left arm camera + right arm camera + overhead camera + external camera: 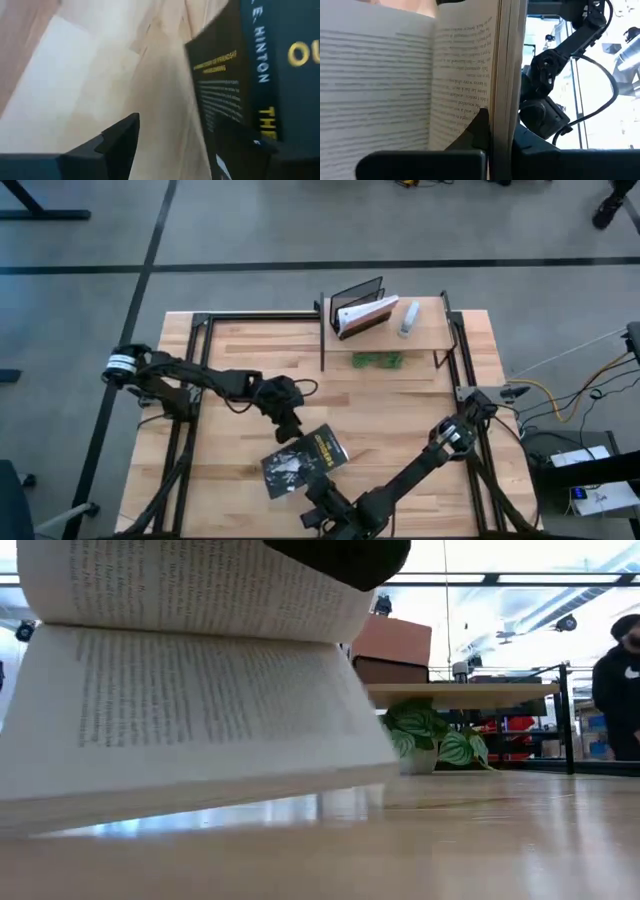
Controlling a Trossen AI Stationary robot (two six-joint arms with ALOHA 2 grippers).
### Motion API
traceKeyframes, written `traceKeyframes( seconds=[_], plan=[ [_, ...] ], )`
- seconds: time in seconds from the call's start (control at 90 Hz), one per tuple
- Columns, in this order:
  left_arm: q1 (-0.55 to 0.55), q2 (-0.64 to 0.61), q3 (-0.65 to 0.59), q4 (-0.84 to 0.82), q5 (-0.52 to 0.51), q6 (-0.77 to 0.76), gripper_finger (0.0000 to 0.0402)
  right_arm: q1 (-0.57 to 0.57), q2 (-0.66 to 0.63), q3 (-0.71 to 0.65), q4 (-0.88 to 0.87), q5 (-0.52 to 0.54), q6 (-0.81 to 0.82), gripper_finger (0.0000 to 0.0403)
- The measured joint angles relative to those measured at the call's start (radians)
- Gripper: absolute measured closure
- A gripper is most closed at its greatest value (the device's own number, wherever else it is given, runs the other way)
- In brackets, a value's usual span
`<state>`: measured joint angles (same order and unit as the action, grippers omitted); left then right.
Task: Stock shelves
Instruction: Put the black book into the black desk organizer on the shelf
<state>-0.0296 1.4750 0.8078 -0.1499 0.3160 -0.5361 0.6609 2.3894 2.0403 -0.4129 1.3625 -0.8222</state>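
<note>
The right gripper (492,130) is clenched on some pages of the open black paperback book (305,460), which is held cover up just above the wooden bench (230,350). The left gripper (287,427), released, sits just beside the book. Far beyond both stands the light wood riser shelf (425,330). If lifted, thin pages may tear or slip out.

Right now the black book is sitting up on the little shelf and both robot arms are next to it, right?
Not quite. The black book is not on the little shelf. It is held low over the big tabletop, at the near end, far from the shelf. The high view shows it. Both arms are next to it.
</note>
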Motion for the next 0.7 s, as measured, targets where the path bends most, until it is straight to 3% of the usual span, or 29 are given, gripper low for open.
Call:
traceKeyframes(
  seconds=[0.156, 0.256, 0.322, 0.7],
  plan=[
    [0.001, 0.000, 0.000, 0.000, -0.123, 0.080, 0.0160, -0.001, 0.000, 0.000, 0.000, 0.000, 0.000, 0.0403],
    [0.000, 0.000, 0.000, 0.000, -0.219, 0.062, 0.0163, 0.000, 0.000, 0.000, 0.000, 0.002, -0.011, 0.0403],
    [0.001, 0.000, 0.000, 0.000, -0.224, 0.035, 0.0168, 0.000, 0.000, 0.000, 0.000, 0.021, -0.043, 0.0403],
    [0.034, 0.000, -0.001, 0.001, 0.213, 0.025, 0.0167, -0.004, -0.001, 0.000, 0.007, 0.054, -0.163, 0.0403]
  ],
)
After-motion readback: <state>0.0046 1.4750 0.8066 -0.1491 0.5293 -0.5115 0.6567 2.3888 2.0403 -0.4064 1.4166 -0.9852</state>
